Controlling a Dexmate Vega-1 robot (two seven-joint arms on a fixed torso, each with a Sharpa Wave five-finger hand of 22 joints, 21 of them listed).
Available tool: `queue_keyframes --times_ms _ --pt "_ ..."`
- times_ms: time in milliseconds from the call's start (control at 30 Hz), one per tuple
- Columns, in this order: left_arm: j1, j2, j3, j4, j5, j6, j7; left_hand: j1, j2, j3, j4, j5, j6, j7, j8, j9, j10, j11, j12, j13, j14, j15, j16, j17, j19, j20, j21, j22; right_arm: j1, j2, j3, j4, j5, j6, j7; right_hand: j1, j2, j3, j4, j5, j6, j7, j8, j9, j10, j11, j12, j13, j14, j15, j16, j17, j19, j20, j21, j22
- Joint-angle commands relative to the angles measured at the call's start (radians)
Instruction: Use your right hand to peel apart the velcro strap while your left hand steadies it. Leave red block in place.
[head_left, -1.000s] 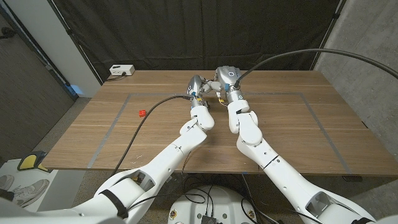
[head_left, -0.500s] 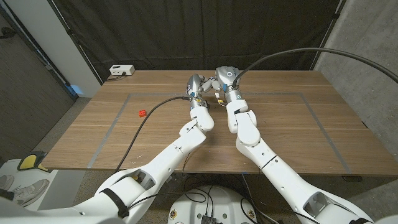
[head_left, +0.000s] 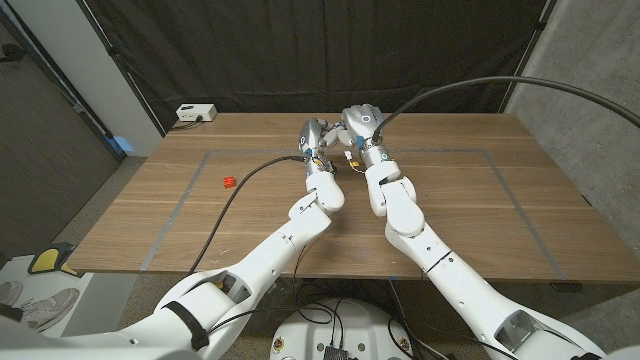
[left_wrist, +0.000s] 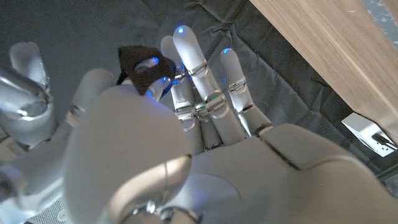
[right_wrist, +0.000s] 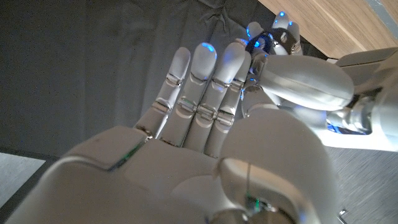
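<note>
Table: a wooden table (head_left: 470, 210) with thin grey lines marked on it in a big box shape.
Room: a dark curtain (head_left: 300, 50) hangs behind the table, and a grey wall (head_left: 590, 90) is on the right side.
White box: a small white box (head_left: 196, 113) sits at the far left corner of the table, and no writing on it can be read.
Red block: the red block (head_left: 227, 182) lies on the left part of the table, well apart from both hands.
Cables: a black cable (head_left: 235, 190) runs across the table to the left arm, and another black cable (head_left: 480, 85) loops over to the right arm.
Left hand: the left hand (head_left: 318, 137) is up near the far middle of the table, close to the right hand. In the left wrist view its fingers (left_wrist: 189, 68) reach out straight, and the velcro strap (left_wrist: 142, 67) is pinched at the thumb tip.
Velcro strap: it is a small black piece held between the two hands, above the table.
Right hand: the right hand (head_left: 358, 125) is just beside the left hand. In the right wrist view its fingers (right_wrist: 202, 74) are straight and side by side. It may be touching the strap, but I cannot tell if it holds it.
Floor: a pair of shoes (head_left: 30, 305) and a yellow and black thing (head_left: 48, 262) lie on the floor at the left.
</note>
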Motion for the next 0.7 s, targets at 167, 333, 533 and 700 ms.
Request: queue_keyframes --times_ms 167,333,533,700 --pt "-0.018 0.047 -0.012 0.078 -0.128 -0.261 -0.184 -0.044 0.006 0.005 0.026 0.008 -0.102 -0.024 -0.025 0.025 0.12 -0.15 -0.016 0.074 -0.084 -0.004 -0.044 0.017 -0.084 -0.036 -0.006 0.023 -0.013 0.05 0.04 0.082 0.078 0.02 -0.233 0.019 0.022 0.008 0.008 0.01 0.008 0.017 0.007 0.031 0.025 -0.006 0.007 0.002 0.004 -0.023 0.022 0.053 0.006 -0.113 0.057 0.013" --pt "-0.015 0.046 -0.038 0.095 -0.227 -0.325 -0.287 -0.072 -0.004 0.008 0.041 0.031 -0.117 -0.051 -0.032 0.039 0.093 -0.157 -0.022 0.106 -0.126 -0.003 -0.068 0.022 -0.103 -0.029 -0.018 0.031 -0.014 0.07 0.06 0.107 0.131 0.026 -0.303 0.021 0.021 0.01 0.01 0.014 0.014 0.023 0.007 0.041 0.034 -0.001 0.006 -0.002 0.005 -0.022 0.026 0.074 0.005 -0.113 0.078 0.016" --pt "-0.011 0.04 -0.051 0.107 -0.269 -0.348 -0.323 -0.085 -0.012 0.017 0.048 0.048 -0.114 -0.057 -0.035 0.038 0.097 -0.154 -0.031 0.101 -0.126 -0.004 -0.072 0.023 -0.098 -0.033 -0.029 0.031 -0.012 0.086 0.067 0.129 0.156 0.012 -0.359 0.026 0.019 0.014 0.009 0.017 0.019 0.028 0.004 0.047 0.039 0.003 0.01 0.003 0.007 -0.022 0.03 0.094 0.005 -0.111 0.097 0.016" --pt "-0.004 0.032 -0.065 0.106 -0.309 -0.367 -0.35 -0.094 -0.019 0.033 0.054 0.071 -0.111 -0.06 -0.038 0.041 0.115 -0.152 -0.046 0.08 -0.107 -0.005 -0.071 0.024 -0.082 -0.035 -0.036 0.03 -0.013 0.084 0.072 0.13 0.18 0.017 -0.377 0.028 0.017 0.017 0.009 0.019 0.024 0.031 0.0 0.052 0.04 0.004 0.009 0.002 0.008 -0.021 0.029 0.109 0.0 -0.112 0.112 0.016"
